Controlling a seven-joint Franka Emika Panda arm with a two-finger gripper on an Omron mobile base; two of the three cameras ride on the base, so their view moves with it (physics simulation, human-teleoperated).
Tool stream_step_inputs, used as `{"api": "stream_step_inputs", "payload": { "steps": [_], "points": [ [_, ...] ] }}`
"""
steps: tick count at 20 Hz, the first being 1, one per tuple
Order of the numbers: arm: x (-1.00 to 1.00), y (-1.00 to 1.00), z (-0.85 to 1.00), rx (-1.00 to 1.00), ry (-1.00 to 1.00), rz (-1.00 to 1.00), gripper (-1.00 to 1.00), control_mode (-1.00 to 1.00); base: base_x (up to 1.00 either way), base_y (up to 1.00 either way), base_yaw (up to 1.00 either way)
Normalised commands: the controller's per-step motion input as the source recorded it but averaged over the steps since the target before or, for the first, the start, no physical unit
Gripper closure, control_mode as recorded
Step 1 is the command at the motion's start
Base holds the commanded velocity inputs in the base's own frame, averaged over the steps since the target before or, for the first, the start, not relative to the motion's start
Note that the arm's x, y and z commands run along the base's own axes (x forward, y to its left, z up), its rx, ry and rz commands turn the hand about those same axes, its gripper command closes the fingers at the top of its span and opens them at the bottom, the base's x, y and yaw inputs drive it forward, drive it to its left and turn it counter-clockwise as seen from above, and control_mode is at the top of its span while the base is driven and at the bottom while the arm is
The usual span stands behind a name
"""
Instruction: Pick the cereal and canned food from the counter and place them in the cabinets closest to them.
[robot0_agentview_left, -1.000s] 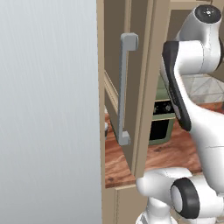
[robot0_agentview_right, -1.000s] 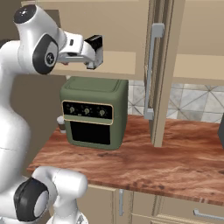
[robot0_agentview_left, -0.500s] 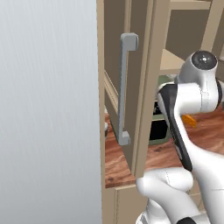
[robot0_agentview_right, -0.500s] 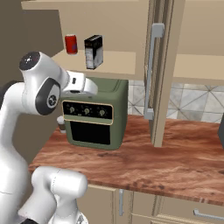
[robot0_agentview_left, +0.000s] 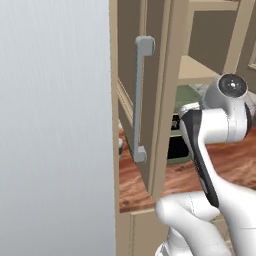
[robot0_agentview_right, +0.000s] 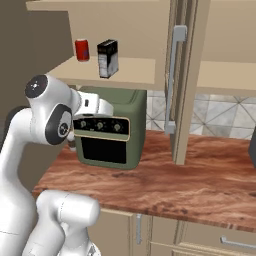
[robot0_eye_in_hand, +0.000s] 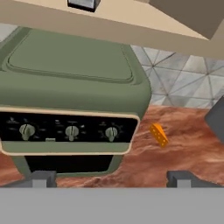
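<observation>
Standing on the pale shelf (robot0_agentview_right: 127, 70) of the open cabinet (robot0_agentview_right: 190, 75) is the cereal (robot0_agentview_right: 107, 58), a little black box. It is up above the fingers (robot0_eye_in_hand: 109, 179), and in the hand view its bottom edge peeks over the shelf lip. I think that part of the job looks done.

Next to the box on the same shelf is a small red can (robot0_agentview_right: 82, 50). It is red, not teal-blue, so I cannot tell if it is the canned food. I see no blue can on the worktop (robot0_agentview_right: 190, 175) from here. If the red can is the food, the job may be nearly finished. If not, the can is left to find and put away.

The fingers are spread wide apart and they hold nothing. They point at the green toaster oven (robot0_agentview_right: 112, 127), which sits just in front of them on the worktop. A little orange wedge (robot0_eye_in_hand: 159, 134) lies on the worktop past the oven, off to the right of the fingers. That one is not part of the job.

The cabinet door (robot0_agentview_left: 145, 95) with its long grey handle (robot0_agentview_left: 141, 97) hangs open.
</observation>
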Motion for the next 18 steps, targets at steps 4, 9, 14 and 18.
{"api": "stream_step_inputs", "payload": {
  "steps": [4, 9, 14, 18],
  "points": [
    [0.0, 0.0, 0.0, 0.0, 0.0, 0.0, -1.0, 1.0, -0.76, -0.2, 0.0],
    [0.0, 0.0, 0.0, 0.0, 0.0, 0.0, -1.0, 1.0, -0.81, -0.29, 0.0],
    [0.0, 0.0, 0.0, 0.0, 0.0, 0.0, -1.0, 1.0, -0.37, -0.62, -0.03],
    [0.0, 0.0, 0.0, 0.0, 0.0, 0.0, -1.0, 1.0, -0.2, -0.78, -0.06]
  ]
}}
